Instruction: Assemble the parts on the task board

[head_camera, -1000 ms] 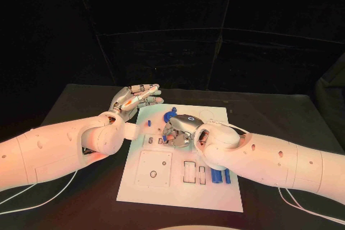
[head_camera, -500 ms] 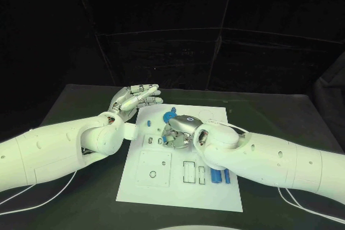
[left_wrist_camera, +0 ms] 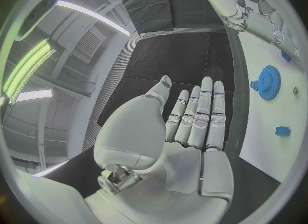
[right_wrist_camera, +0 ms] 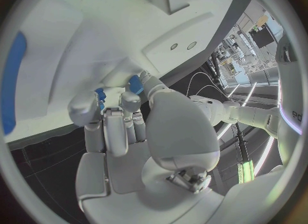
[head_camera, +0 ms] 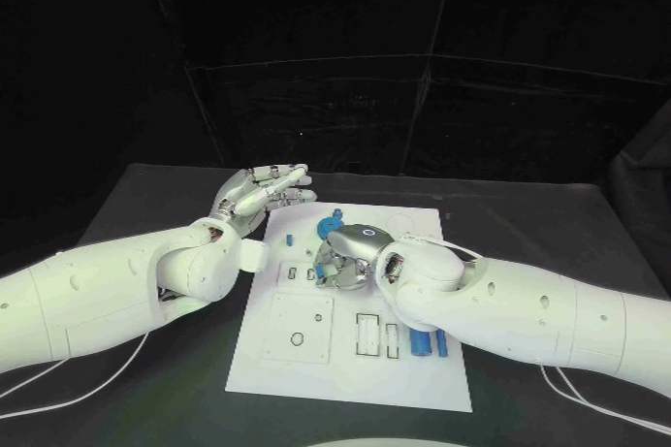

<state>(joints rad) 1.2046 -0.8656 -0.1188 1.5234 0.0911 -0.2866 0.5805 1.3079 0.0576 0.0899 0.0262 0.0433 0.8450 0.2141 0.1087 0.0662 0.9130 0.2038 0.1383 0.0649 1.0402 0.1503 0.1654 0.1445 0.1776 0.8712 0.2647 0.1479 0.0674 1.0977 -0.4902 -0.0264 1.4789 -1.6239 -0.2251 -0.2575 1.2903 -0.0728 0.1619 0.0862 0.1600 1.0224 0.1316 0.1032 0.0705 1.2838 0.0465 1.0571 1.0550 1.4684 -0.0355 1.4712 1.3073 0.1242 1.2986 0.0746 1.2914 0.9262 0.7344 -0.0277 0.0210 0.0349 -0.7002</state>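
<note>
The white task board lies in the middle of the black table. My right hand is curled down over the board's middle. In the right wrist view its fingertips and thumb pinch a small blue part above the board. My left hand hovers open at the board's far left corner, fingers straight and side by side. A blue gear sits on the far part of the board, with a small blue piece near it.
Two long blue bars lie on the board's near right side, beside rectangular slots. A square outline with holes marks the near left. White cables trail on the table beside both arms.
</note>
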